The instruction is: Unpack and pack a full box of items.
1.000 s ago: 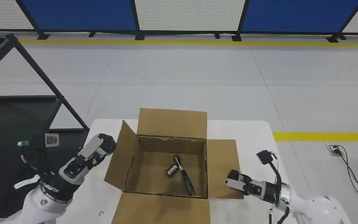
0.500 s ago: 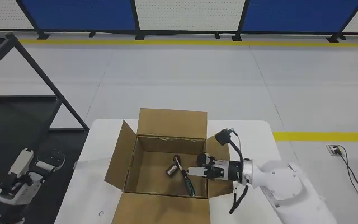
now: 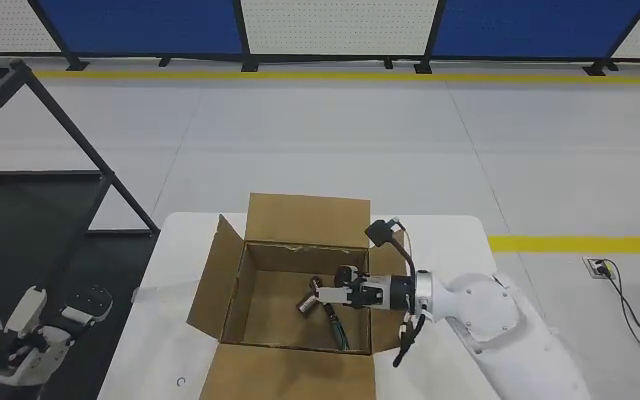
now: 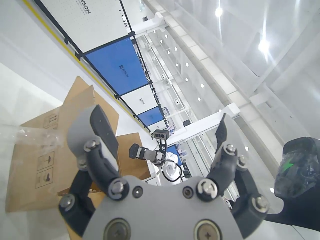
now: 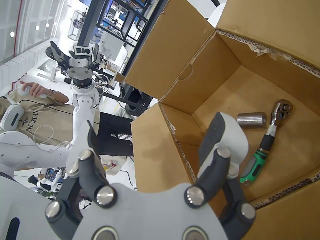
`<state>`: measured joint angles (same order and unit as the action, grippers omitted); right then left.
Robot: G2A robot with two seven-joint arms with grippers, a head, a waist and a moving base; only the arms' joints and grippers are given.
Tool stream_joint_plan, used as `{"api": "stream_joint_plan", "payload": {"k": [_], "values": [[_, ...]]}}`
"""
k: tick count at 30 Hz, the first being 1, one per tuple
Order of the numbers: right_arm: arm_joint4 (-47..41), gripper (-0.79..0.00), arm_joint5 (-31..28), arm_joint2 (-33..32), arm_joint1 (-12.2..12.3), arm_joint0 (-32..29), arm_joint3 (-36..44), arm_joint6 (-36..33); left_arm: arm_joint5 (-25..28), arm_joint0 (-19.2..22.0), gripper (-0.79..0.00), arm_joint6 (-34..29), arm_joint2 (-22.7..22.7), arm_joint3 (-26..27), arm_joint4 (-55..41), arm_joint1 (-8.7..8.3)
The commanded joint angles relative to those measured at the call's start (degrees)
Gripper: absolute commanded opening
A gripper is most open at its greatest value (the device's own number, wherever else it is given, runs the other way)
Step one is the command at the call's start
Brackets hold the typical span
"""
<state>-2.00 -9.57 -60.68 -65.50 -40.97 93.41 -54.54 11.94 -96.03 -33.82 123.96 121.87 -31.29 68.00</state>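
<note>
An open cardboard box [image 3: 230, 290] stands in the middle of the white table [image 3: 450, 240], all its flaps folded out. On its floor lie a ratchet wrench with a green and black handle [image 5: 265, 143] [image 3: 336, 322] and a short metal socket [image 5: 251, 119] [image 3: 307, 303]. My right gripper [image 5: 155, 133] [image 3: 325, 293] is open above the box, well over the socket and the ratchet head, holding nothing. My left gripper [image 4: 161, 128] is open and empty, well off the table's left side and pointing up past the box's outer wall [image 4: 30, 171].
A crumpled clear plastic bag [image 3: 150, 292] [image 4: 37, 136] lies on the table against the box's left flap. A black metal frame [image 3: 60, 130] stands left of the table. The table right of the box is bare.
My right arm swung from the table's front right corner over the right flap to above the box. My left arm pulled back from beside the left flap to off the table.
</note>
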Motion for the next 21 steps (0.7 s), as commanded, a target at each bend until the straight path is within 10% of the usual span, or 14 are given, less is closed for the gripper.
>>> {"api": "stream_joint_plan", "payload": {"k": [1, 21], "values": [[0.9, 0.000, -0.2, 0.7, -0.1, -0.2, 0.5, 0.3, 0.0, 0.0, 0.000, 0.0, 0.0, 0.0, 0.0, 0.00], [20.6, 0.000, 13.8, 31.2, -11.6, 25.0, -24.8, -4.8, -0.5, -1.1, 0.000, -1.4, 6.8, -2.5, -10.3, 0.10]]}}
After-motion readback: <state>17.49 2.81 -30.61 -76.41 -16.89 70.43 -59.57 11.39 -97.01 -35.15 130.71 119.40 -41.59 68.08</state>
